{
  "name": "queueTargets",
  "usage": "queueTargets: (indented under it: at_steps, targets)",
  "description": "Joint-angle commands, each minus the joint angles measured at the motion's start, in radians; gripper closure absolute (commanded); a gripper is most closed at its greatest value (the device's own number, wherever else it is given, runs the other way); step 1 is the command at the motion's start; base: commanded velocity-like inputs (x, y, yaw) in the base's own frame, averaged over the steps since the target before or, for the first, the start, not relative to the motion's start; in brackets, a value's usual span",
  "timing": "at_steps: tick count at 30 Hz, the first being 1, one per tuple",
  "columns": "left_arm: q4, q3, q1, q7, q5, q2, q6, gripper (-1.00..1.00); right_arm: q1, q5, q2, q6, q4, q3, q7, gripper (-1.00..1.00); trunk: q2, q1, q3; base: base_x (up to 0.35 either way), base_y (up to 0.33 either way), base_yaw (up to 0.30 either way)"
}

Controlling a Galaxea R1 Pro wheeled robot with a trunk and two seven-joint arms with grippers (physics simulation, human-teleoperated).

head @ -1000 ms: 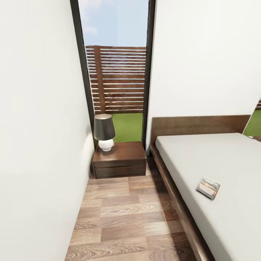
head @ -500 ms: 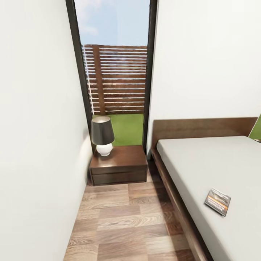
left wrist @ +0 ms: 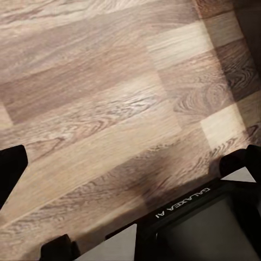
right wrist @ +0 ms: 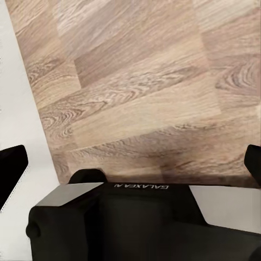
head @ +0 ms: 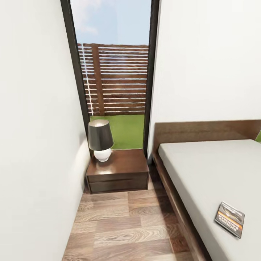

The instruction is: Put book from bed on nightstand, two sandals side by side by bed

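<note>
fingers: both pairs spread, empty, over wood floor (left wrist: pixel 109 109) | book (head: pixel 229 219): flat on bed (head: pixel 203 170), well apart from fingers | likely light, thin, slightly flexible; pinch overhanging edge

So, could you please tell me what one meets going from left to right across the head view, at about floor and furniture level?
Left wall → lamp on the nightstand → bed → book lying on the mattress near the right edge.
</note>
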Motion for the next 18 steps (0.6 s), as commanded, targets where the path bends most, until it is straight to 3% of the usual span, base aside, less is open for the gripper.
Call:
queueTargets:
  at_steps: [1,18]
  targets:
    - [0.000,-0.004,-0.001,0.002,-0.010,0.000,-0.010,-1.00,-0.001,0.010,-0.001,0.001,0.002,-0.009,0.002,-1.00,0.000,0.001,-0.001,0.332,0.000,0.000]
    - [0.000,-0.004,-0.001,0.002,-0.009,0.000,-0.010,-1.00,-0.001,0.010,0.001,0.001,0.002,-0.009,0.002,-1.00,0.000,0.001,-0.001,0.332,0.000,0.000]
